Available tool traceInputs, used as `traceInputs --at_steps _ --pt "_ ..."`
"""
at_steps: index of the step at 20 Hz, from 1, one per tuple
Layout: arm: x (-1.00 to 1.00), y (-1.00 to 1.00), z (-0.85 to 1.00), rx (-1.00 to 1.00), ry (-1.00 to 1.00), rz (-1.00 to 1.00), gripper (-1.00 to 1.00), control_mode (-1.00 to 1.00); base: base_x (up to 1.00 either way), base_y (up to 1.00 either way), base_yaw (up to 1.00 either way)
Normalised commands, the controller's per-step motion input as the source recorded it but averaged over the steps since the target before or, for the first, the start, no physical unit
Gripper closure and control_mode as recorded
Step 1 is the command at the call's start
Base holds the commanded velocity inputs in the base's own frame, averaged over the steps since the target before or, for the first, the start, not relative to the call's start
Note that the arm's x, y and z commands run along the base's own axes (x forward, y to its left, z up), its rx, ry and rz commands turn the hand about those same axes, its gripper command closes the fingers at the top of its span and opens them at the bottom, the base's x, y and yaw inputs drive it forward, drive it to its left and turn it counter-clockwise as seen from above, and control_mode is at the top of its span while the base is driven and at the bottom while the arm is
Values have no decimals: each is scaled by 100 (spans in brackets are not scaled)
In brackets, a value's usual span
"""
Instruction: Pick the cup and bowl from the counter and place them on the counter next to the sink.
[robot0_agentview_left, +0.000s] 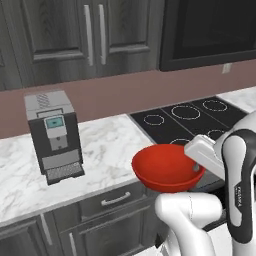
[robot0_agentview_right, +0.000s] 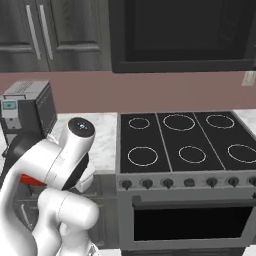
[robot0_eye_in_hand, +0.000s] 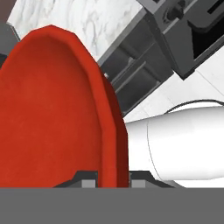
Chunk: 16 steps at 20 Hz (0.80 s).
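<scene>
One item in hand, none set down yet.
Counter (robot0_agentview_left: 105, 145) lies behind the bowl (robot0_agentview_left: 165, 167), which hangs in the air off its front edge, my jaws (robot0_eye_in_hand: 113, 178) pinched narrow on the rim.

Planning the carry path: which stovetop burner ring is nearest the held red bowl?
The front-left ring, partly hidden behind the red bowl; the other rings lie farther back or right.

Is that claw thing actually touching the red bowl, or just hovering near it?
Touching. In the hand view the gripper has one dark fingertip on each side of the red bowl's rim, pinching it. The left base view shows the bowl lifted clear of the counter.
</scene>
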Motion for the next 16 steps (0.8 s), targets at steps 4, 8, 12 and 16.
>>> traceInputs --at_steps 4,8,12,16 --pt "0 0 0 0 0 0 100 100 -1 -36 40" --pt "0 0 0 0 0 0 100 100 -14 -11 50" --pt "0 0 0 0 0 0 100 100 -21 -2 53" --pt "0 0 0 0 0 0 100 100 -24 -7 56"
